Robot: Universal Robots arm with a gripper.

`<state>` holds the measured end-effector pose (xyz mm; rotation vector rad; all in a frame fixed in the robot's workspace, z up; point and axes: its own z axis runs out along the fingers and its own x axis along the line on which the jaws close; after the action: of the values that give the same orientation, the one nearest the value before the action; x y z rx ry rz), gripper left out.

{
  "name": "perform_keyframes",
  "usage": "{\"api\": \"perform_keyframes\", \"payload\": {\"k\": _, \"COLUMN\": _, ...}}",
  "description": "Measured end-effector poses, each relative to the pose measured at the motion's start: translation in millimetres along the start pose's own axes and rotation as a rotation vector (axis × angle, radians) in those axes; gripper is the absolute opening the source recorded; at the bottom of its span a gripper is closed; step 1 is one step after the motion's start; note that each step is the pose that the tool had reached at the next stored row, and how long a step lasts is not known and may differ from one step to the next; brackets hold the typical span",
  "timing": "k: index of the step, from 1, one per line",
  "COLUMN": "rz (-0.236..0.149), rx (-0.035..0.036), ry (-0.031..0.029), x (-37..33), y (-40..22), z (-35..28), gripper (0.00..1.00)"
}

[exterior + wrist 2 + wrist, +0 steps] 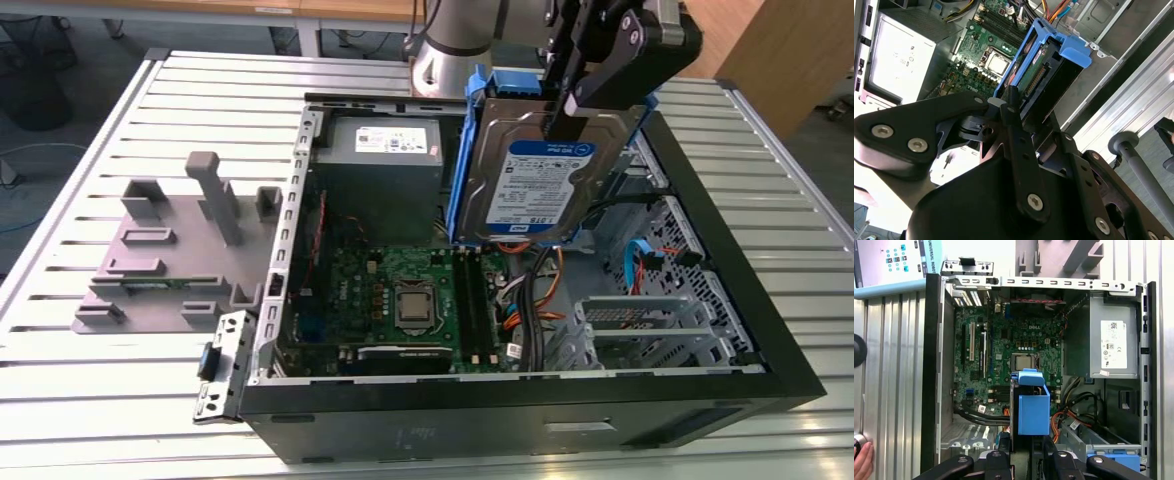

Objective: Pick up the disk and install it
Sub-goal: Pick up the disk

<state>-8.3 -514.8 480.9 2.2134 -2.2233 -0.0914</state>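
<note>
The fingers [574, 112] are clamped on the upper end of the disk [534, 185] and hold it on end in the air, label facing the exterior view, its blue carrier bracket framing both long sides. The disk hangs inside the opening of the computer case [534, 388], which lies on its side on the slatted metal worktop [107, 385] toward the exterior view's right edge. Its lower end is over the motherboard [400, 300], clear of it, between the power supply [380, 145] and the drive cage [641, 320]. In the second wrist view one of the fingers [1015, 130] presses against the disk [1031, 80]. A grey fixture [174, 250] stands near the worktop's edge on the exterior view's left.
</note>
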Motion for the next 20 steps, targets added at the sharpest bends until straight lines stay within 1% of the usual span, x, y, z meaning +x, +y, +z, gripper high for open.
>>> {"api": "perform_keyframes", "payload": {"k": 6, "rz": 0.000, "rx": 0.0000, "ry": 0.0000, "x": 0.0, "y": -0.2, "z": 0.0, "gripper": 0.35}}
{"api": "perform_keyframes", "payload": {"k": 7, "rz": 0.000, "rx": 0.0000, "ry": -0.0001, "x": 0.0, "y": -1.0, "z": 0.0, "gripper": 0.35}}
{"api": "perform_keyframes", "payload": {"k": 9, "rz": 0.000, "rx": 0.0000, "ry": -0.0001, "x": 0.0, "y": -4.3, "z": -0.1, "gripper": 0.35}}
{"api": "perform_keyframes", "payload": {"k": 13, "rz": 0.000, "rx": -0.0003, "ry": 0.0002, "x": -0.1, "y": -14.8, "z": -0.7, "gripper": 0.35}}
{"api": "perform_keyframes", "payload": {"k": 15, "rz": 0.000, "rx": -0.0002, "ry": 0.0000, "x": 0.3, "y": -17.5, "z": -0.6, "gripper": 0.35}}
{"api": "perform_keyframes", "payload": {"k": 17, "rz": 0.000, "rx": -0.0003, "ry": 0.0000, "x": 2.1, "y": -18.2, "z": -0.5, "gripper": 0.35}}
{"api": "perform_keyframes", "payload": {"k": 20, "rz": 0.000, "rx": -0.0003, "ry": 0.0000, "x": 8.5, "y": -18.4, "z": -0.4, "gripper": 0.35}}
